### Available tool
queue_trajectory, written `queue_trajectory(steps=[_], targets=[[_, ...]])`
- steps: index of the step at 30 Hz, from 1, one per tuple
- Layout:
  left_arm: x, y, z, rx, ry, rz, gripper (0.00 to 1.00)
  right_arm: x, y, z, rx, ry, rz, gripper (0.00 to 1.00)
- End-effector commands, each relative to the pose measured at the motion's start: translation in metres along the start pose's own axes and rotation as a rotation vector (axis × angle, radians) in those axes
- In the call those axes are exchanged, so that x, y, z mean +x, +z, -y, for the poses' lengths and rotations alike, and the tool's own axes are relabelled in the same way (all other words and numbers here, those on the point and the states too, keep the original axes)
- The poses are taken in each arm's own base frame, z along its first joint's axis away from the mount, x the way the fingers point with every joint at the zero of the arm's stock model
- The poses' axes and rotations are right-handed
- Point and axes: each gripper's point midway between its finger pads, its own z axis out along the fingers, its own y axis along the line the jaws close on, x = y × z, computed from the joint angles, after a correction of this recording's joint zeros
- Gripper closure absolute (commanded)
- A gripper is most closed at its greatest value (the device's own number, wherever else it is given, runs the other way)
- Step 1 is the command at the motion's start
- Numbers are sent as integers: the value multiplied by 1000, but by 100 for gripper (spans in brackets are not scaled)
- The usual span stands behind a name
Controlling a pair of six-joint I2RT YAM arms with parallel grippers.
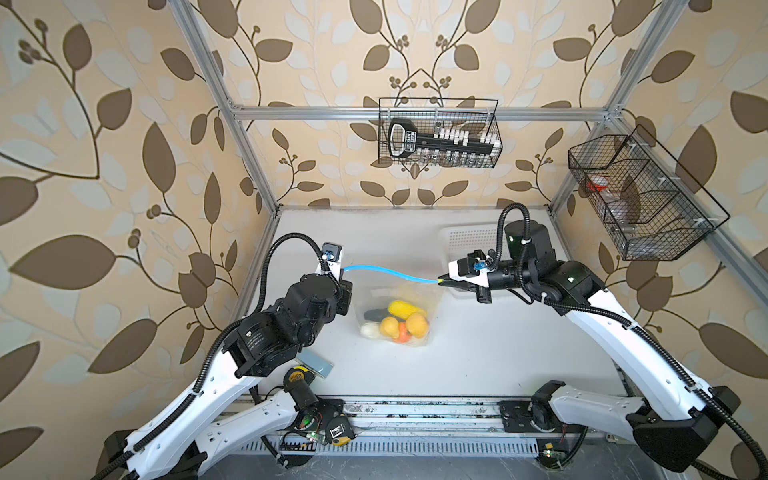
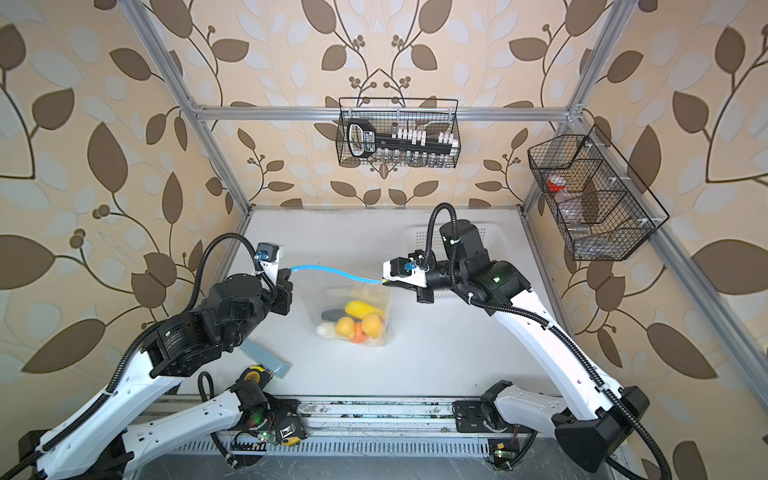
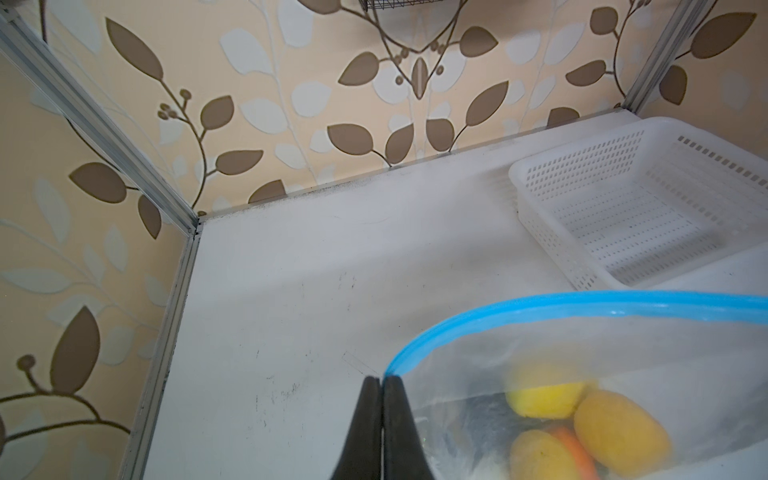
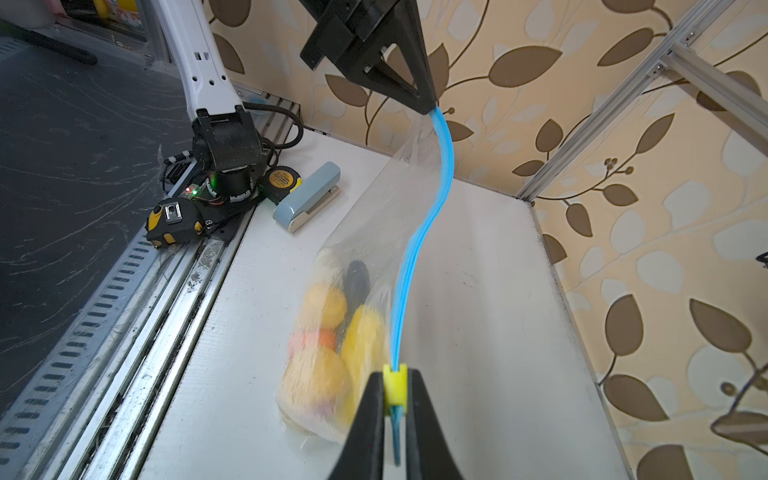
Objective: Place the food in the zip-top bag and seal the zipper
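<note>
The zip-top bag point(image 1: 395, 297) point(image 2: 347, 293) hangs stretched between my two grippers, its bottom sagging down to the table. Its blue zipper point(image 1: 390, 272) point(image 2: 336, 272) point(image 3: 540, 301) point(image 4: 442, 166) runs in a curve from one gripper to the other, both sides close together. The food point(image 1: 401, 322) point(image 2: 355, 323) point(image 3: 602, 424) point(image 4: 332, 340) lies inside: yellow, orange, white and dark pieces. My left gripper point(image 1: 344, 270) point(image 2: 291, 270) point(image 3: 381, 379) is shut on the bag's corner at the zipper's end. My right gripper point(image 1: 439, 281) point(image 2: 384, 281) point(image 4: 394, 384) is shut on the yellow tab point(image 4: 394, 386).
A white perforated basket point(image 1: 461, 237) point(image 2: 494, 241) point(image 3: 623, 208) stands at the back right, behind the right arm. A blue-grey stapler point(image 1: 316, 363) point(image 2: 266, 359) point(image 4: 309, 195) and a yellow tape measure point(image 1: 296, 376) point(image 4: 282, 178) lie at the front left. Wire baskets point(image 1: 438, 133) hang on the walls.
</note>
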Motion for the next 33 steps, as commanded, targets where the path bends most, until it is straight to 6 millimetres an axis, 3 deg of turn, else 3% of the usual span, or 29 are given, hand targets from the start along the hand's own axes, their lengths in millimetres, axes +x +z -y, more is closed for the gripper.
queue_trajectory(steps=[1, 10, 19, 27, 33], targets=[[-13, -14, -6, 17, -57, 36, 100, -10, -9, -8, 8, -42, 11, 90], [-13, -29, -7, 64, -80, 43, 100, -21, -15, -36, 1, -65, 18, 90], [-5, -48, -13, 103, -121, 35, 100, -18, -21, -63, -13, -63, 7, 90], [3, -58, -9, 154, -103, -35, 100, -27, -28, -74, -23, -78, 13, 90], [3, -64, -6, 179, -107, -61, 100, -22, -28, -75, -26, -62, -16, 91]])
